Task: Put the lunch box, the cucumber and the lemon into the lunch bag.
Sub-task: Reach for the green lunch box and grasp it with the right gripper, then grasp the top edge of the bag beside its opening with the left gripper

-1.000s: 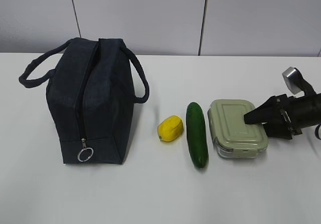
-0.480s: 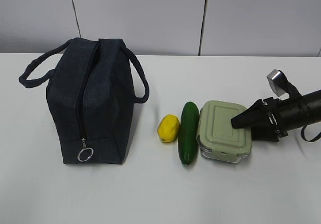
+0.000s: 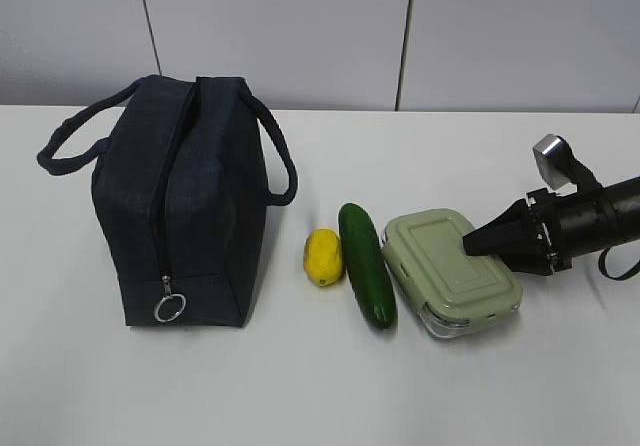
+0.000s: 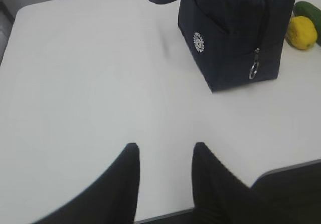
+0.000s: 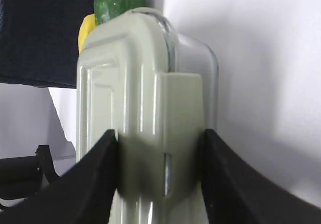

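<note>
Right wrist view is showing the right gripper closing on the lunch box, its two black fingers pressing against either side of the green lid's end clip. A second ago the jaws were standing wider and the lunch box was lying squarer to the table edge; now it is sitting turned, and the cucumber and lemon beside it are lying further left, nearer the lunch bag. In the exterior view the cucumber is touching the lunch box on one side and sitting just beside the lemon on the other.

Left wrist view is showing the left gripper hanging over bare white table, partly open and holding nothing, unchanged. Beyond it the lunch bag is standing upright, zipped closed with a silver ring pull hanging at the end. A small round white logo is showing on its side, its lettering too small to read.
</note>
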